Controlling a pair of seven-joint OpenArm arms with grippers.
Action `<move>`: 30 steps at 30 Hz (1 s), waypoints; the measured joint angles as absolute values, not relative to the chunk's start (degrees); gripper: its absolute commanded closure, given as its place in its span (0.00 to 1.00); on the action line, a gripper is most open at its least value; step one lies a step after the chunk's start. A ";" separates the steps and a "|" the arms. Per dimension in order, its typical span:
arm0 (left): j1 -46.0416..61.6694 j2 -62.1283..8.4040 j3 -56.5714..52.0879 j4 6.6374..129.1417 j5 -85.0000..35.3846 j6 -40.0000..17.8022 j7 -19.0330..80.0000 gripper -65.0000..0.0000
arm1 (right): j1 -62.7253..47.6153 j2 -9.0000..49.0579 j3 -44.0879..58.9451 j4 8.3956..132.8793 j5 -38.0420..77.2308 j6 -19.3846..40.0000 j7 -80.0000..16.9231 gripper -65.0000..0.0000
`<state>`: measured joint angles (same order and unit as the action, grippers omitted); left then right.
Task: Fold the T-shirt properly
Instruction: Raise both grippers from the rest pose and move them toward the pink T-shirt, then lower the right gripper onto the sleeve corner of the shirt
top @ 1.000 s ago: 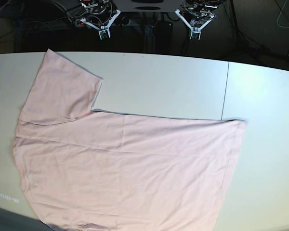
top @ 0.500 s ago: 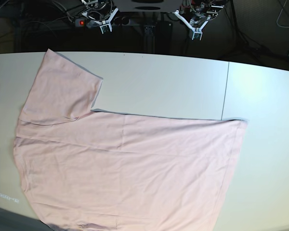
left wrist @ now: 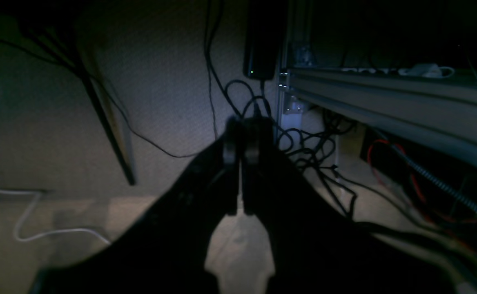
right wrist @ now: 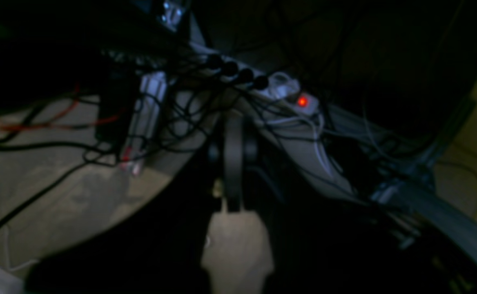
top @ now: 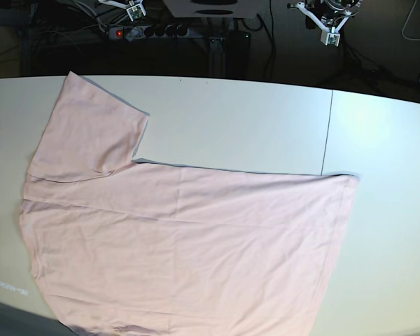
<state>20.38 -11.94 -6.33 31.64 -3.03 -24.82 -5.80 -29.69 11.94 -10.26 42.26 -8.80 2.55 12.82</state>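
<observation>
base | both arms raised behind table | left tool (top: pixel 329 36) closed, empty | right tool (top: pixel 134 11) closed, empty

The white table (top: pixel 266 126) carries the pale pink T-shirt (top: pixel 182 245) spread flat (one sleeve angled up-left).

the base view is taken from above, facing the table (top: pixel 266 119). both wrist views are aimed beyond it, at floor cables; the power strip (right wrist: pixel 287 92) shows in the right one.
</observation>
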 measured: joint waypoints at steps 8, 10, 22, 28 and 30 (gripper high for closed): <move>30.28 -12.69 -6.33 48.25 -3.03 -24.99 -5.54 0.98 | -40.05 18.94 -10.35 59.75 -8.67 2.61 11.81 1.00; 32.69 -13.21 -6.26 53.01 -2.90 -25.12 -5.41 0.98 | -43.07 21.21 -10.35 64.73 -8.67 2.61 11.53 1.00; 47.92 -19.57 -6.11 84.42 0.84 -25.56 -5.06 0.98 | -58.26 32.60 -4.73 93.14 -8.73 2.83 8.43 1.00; 53.89 -22.92 -6.07 99.46 3.27 -25.63 -5.32 0.98 | -60.16 36.86 1.32 103.00 -8.67 2.83 6.59 1.00; 55.24 -23.59 -6.07 102.59 3.27 -25.65 -5.21 0.98 | -59.99 38.59 2.70 105.16 -8.62 2.81 5.76 1.00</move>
